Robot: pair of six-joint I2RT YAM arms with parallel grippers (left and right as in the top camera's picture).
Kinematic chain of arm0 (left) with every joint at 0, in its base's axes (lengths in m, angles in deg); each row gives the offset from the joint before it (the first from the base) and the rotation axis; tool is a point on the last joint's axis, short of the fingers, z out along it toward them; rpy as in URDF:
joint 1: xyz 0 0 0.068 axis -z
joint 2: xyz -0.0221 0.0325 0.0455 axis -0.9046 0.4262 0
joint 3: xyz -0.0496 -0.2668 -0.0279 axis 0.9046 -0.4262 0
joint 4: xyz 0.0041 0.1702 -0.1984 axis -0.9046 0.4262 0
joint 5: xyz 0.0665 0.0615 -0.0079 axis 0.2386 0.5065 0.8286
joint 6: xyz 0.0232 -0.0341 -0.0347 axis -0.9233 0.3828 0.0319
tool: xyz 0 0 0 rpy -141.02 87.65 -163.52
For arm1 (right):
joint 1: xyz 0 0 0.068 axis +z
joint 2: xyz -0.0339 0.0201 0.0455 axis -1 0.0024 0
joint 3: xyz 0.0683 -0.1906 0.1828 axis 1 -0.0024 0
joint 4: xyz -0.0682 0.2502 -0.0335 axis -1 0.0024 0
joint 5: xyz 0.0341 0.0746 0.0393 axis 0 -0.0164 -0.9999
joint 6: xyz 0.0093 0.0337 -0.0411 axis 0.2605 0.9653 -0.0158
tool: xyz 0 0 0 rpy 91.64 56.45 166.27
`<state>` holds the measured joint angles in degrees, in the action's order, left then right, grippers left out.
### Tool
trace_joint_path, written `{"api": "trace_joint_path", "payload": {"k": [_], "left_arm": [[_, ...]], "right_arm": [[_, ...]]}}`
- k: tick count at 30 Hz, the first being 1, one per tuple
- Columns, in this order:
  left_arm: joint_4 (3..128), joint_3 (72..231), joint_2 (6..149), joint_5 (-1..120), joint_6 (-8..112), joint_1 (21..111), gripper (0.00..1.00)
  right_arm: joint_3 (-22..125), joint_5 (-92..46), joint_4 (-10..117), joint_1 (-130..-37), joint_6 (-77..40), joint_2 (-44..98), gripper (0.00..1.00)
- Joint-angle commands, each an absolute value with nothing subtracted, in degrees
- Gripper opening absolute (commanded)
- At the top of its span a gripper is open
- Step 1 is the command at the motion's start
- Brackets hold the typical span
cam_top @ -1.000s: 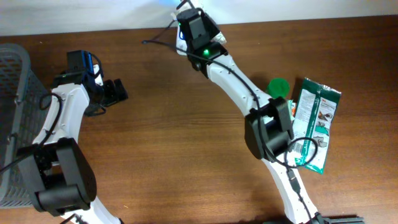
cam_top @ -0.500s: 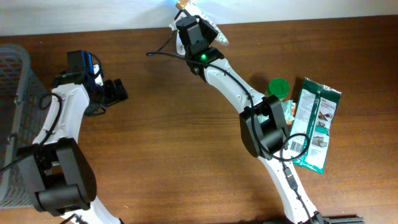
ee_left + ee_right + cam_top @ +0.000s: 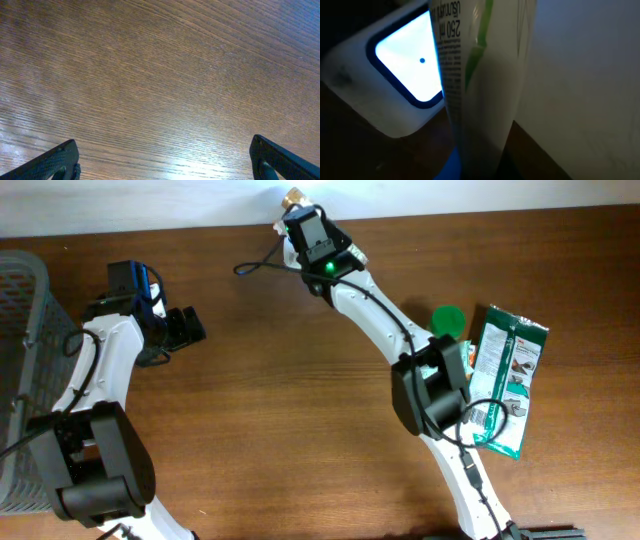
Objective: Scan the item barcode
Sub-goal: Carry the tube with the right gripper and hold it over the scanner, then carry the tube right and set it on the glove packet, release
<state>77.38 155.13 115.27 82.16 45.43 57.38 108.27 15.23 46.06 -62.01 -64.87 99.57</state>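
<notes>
The right gripper (image 3: 300,218) clenches a smooth, rounded white tube (image 3: 485,90) with a green stripe and fine black print. The tube sits just before the glowing, round-cornered window of a white scanner (image 3: 365,110). The left gripper (image 3: 167,162) gapes, released, over the grained wooden table (image 3: 160,75).

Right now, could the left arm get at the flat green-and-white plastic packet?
Probably not: the packet lies far right, and the right arm stretches between it and the left end effector.
</notes>
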Motion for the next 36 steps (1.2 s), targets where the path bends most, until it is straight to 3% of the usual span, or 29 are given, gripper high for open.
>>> {"api": "trace_joint_path", "payload": {"k": [1,9,16,20,28,36], "left_arm": [[77.3,155.0,115.8,81.6,45.1,57.2,0.99],[77.3,155.0,115.8,81.6,45.1,57.2,0.99],[77.3,155.0,115.8,81.6,45.1,57.2,0.99],[77.3,155.0,115.8,81.6,45.1,57.2,0.99],[77.3,155.0,115.8,81.6,45.1,57.2,0.99],[77.3,155.0,115.8,81.6,45.1,57.2,0.99]], "right_arm": [[109.8,6.6,51.4,-61.7,-53.4,85.5,0.04],[109.8,-10.5,80.9,-62.6,-30.6,68.4,0.04],[109.8,-13.3,105.6,-67.4,-28.5,59.1,0.04],[109.3,-13.3,114.8,-74.9,-28.0,58.9,0.04],[106.8,-15.8,117.8,-86.5,-27.2,58.9,0.04],[92.7,-15.8,114.9,-93.3,-27.3,58.9,0.04]]}}
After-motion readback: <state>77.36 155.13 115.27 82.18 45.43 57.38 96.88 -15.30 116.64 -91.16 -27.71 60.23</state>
